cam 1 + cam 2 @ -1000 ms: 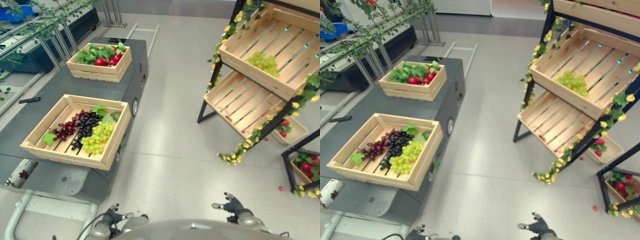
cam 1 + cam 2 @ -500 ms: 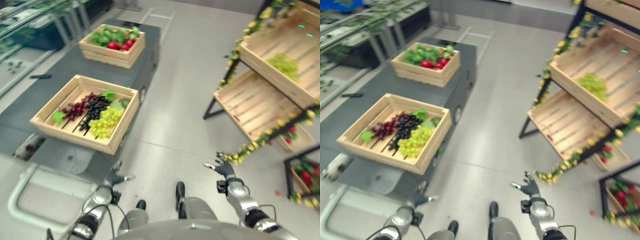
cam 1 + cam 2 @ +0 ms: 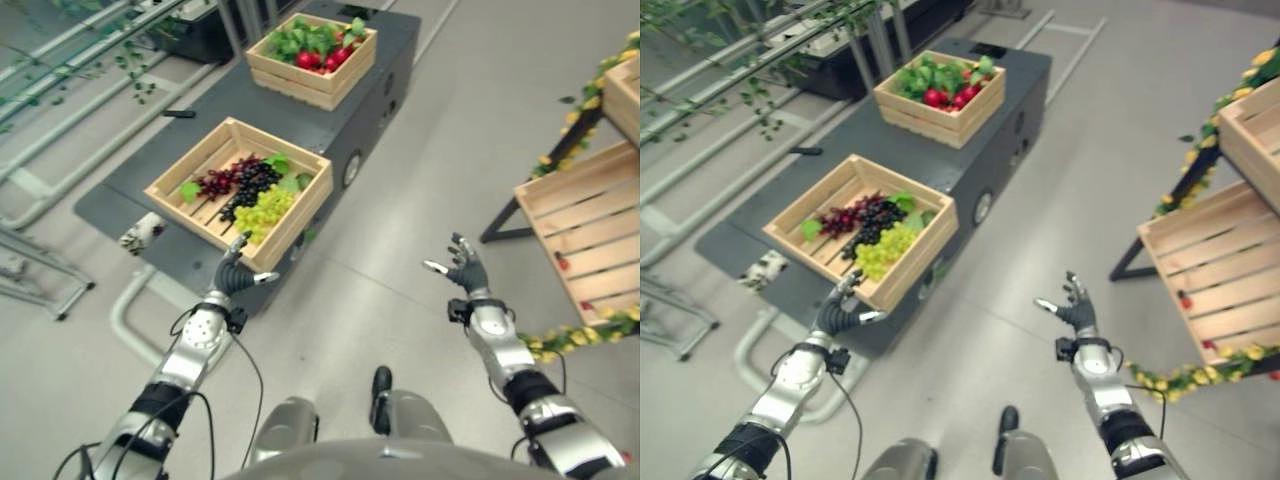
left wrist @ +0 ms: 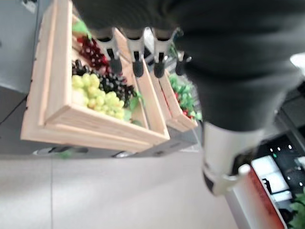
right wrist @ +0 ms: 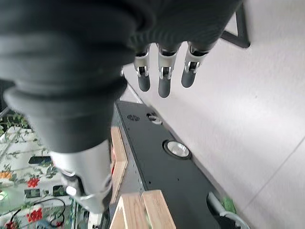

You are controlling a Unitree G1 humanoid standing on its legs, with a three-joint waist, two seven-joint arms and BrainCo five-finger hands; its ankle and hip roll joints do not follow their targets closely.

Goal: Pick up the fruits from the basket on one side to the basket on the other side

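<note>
Left hand: the left hand (image 3: pixel 236 272) was up in front of the near crate, fingers loose and spread, nothing in it.
Right hand: the right hand (image 3: pixel 466 272) was raised over bare floor (image 3: pixel 400 250), fingers also relaxed and apart, holding nothing.
Fruit: green grapes (image 3: pixel 262 210), black grapes (image 3: pixel 248 184) and red grapes (image 3: pixel 213 183) lay side by side in the near crate (image 3: pixel 292 224) on the dark cart (image 3: pixel 150 170).
Other crate: a second crate (image 3: pixel 310 88) with red fruit and leaves sat farther back on the same cart, well apart from both hands.
Target side: a slatted shelf crate (image 3: pixel 590 220) stood off to the robot's right, across the floor.
Which way: the grapes were ahead of the left hand, just past the crate's front corner, so I'd guess a forward and slightly up-and-over reach.
Long axis: the bunches ran lengthwise along the crate's slats, slanting away from the hand toward the far corner.
Nearer hand: left by a lot; the green bunch looked like the closest grab.
Risk: pretty sure the crate wall is the thing to clear first.
</note>
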